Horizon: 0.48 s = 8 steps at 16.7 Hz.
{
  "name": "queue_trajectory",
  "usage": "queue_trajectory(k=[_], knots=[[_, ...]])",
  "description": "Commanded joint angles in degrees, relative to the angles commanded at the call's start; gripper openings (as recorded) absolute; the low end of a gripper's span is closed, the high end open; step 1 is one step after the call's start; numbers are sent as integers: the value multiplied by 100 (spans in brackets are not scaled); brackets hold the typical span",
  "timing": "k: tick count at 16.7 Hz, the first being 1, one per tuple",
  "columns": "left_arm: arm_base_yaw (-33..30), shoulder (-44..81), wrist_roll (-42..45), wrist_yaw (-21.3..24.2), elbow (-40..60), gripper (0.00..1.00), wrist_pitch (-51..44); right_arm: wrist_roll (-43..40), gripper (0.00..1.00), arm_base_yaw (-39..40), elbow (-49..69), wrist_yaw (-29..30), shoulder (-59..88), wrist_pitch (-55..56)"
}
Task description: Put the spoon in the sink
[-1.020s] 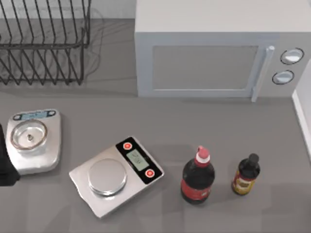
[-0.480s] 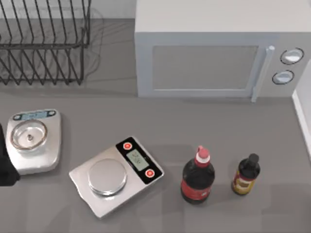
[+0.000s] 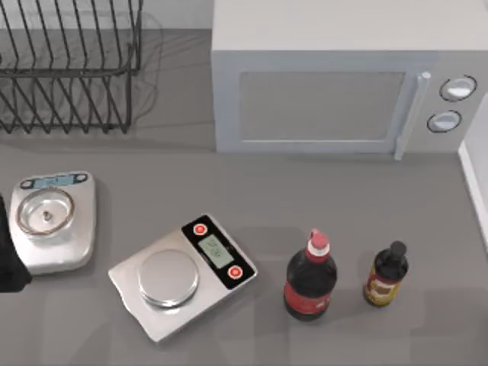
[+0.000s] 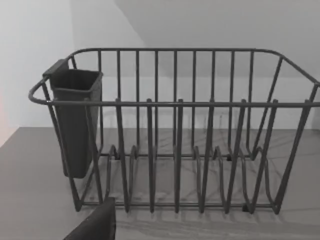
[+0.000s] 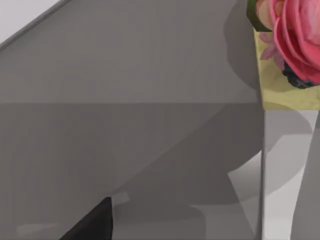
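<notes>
Top view – SUPERVISOR: Report which way the spoon lies from each gripper, and its long axis.

OPERATOR: I cannot tell either one. I cannot place the spoon or the sink from these pictures. My left arm (image 3: 6, 255) sits at the left edge of the tabletop (image 3: 320, 202), just beside the bowl scale (image 3: 53, 221). From the left gripper (image 4: 95, 225), the dish rack (image 4: 175, 135) stands straight ahead, broadside on and near. A dark cutlery holder (image 4: 75, 120) hangs on one end of it. In my judgement that holder is the likeliest place for a spoon, but I cannot see into it.

SUPERVISOR: Gripper state?

OPERATOR: Left gripper: I cannot tell how far it is open or whether it holds anything. Right gripper (image 5: 92, 222): the same applies. It hangs over bare grey surface with a flower-printed object (image 5: 295, 40) ahead of it. I judge the left arm to be nearer the rack, so it would be the working arm.

SUPERVISOR: Edges and free room?

OPERATOR: Open tabletop lies between the left gripper and the rack. Away from the left gripper, across the tabletop, stand:
- the flat scale (image 3: 183, 274);
- the two bottles (image 3: 310, 278);
- the microwave (image 3: 335, 84).

The rack's upright wires and top rim are the edges to clear. Any reach into the holder calls for a descent from above.
</notes>
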Motion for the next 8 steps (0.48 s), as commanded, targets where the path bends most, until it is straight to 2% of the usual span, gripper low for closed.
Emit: queue_trajectory(k=[6, 7, 8], knots=[[0, 0, 0, 0, 0, 100, 0, 0, 0, 0, 0, 0, 0, 0], [0, 0, 0, 0, 0, 100, 0, 3, 0, 20, 243, 52, -420, -489], [0, 0, 0, 0, 0, 100, 0, 4, 0, 18, 258, 52, -425, -505]])
